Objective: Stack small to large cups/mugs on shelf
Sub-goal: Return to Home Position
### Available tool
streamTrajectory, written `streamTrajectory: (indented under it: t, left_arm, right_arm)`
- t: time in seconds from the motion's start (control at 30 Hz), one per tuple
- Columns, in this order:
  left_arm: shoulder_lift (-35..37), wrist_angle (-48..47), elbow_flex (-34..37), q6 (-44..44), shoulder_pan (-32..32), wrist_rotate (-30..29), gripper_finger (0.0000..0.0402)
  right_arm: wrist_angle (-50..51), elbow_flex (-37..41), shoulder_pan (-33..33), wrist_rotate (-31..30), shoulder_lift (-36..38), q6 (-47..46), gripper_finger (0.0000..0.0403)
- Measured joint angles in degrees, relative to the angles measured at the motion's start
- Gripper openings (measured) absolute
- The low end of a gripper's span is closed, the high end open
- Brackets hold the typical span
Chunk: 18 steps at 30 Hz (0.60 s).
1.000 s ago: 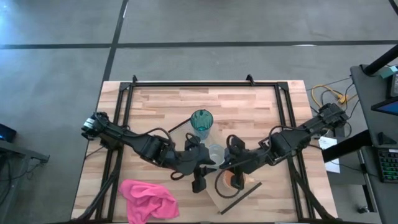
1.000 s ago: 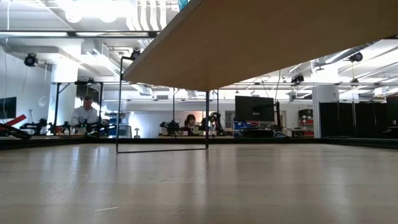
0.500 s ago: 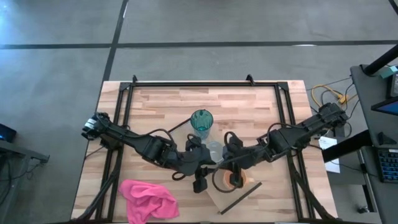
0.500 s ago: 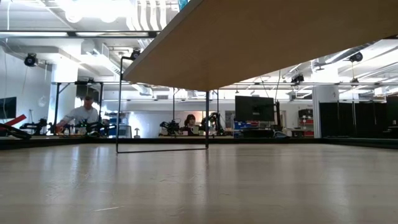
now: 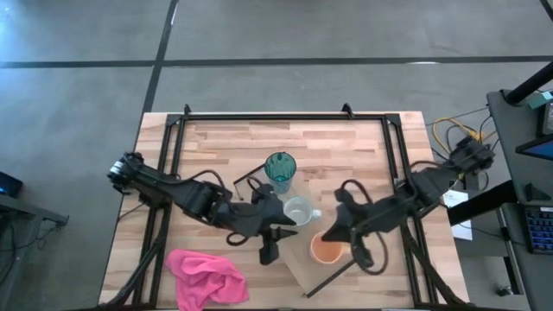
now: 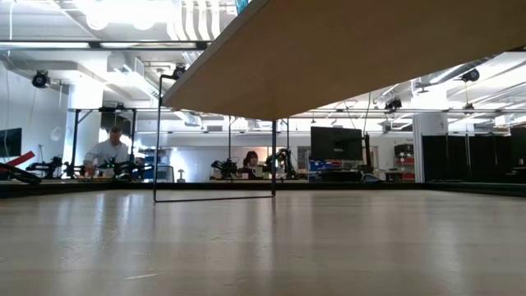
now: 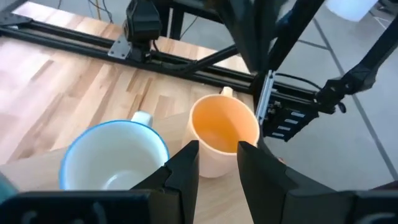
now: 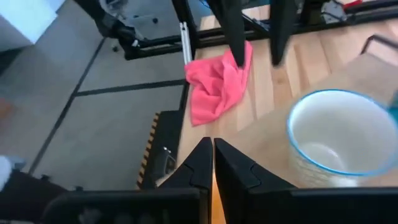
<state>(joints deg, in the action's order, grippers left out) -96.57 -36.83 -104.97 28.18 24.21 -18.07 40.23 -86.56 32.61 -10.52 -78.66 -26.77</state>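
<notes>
Three cups stand in a row on the light wooden shelf (image 5: 298, 269), which lies slantwise on the table: a teal tumbler (image 5: 280, 170), a whitish mug (image 5: 298, 211) and an orange mug (image 5: 327, 251). My left gripper (image 5: 285, 226) is open and empty, level with the mugs on their near-left side. Its fingers (image 7: 217, 149) point between the whitish mug (image 7: 115, 158) and the orange mug (image 7: 222, 132). My right gripper (image 5: 332, 235) is shut above the orange mug's far-right rim. The low view shows the shelf's underside (image 6: 329, 49). My right gripper (image 8: 212, 155) comes down slanting from the table's right. Its two fingers stand almost together, with nothing between them, above the orange mug's far-right side (image 5: 333, 239). The mug stands upright. I cannot tell whether its base rests on the shelf.
A pink cloth (image 5: 207, 276) lies on the table at the near left. It also shows in the right wrist view (image 8: 217, 87). Dark frame rails (image 5: 259, 116) run along the table's far edge and sides. People sit at desks in the room beyond (image 6: 111, 152).
My right gripper has drawn back toward the table's right edge and tipped, so the orange mug's opening now shows from above. The mug has gone slightly to the right. My left arm has shifted a little toward the left, and the whitish mug is uncovered.
</notes>
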Motion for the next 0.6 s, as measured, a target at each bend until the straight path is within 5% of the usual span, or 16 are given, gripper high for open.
streamTrajectory:
  t: [0.33,0.6]
  left_arm:
    - [5.8,-11.8,0.1,-1.8,-0.2,-3.5,0.0095]
    - [11.0,-13.6,0.3,-3.7,-0.1,-8.1,0.0095]
  right_arm:
    - [14.6,0.8,0.1,-1.5,6.4,-1.0,0.0008]
    - [4.9,7.5,0.0,-1.6,14.0,9.4,0.0008]
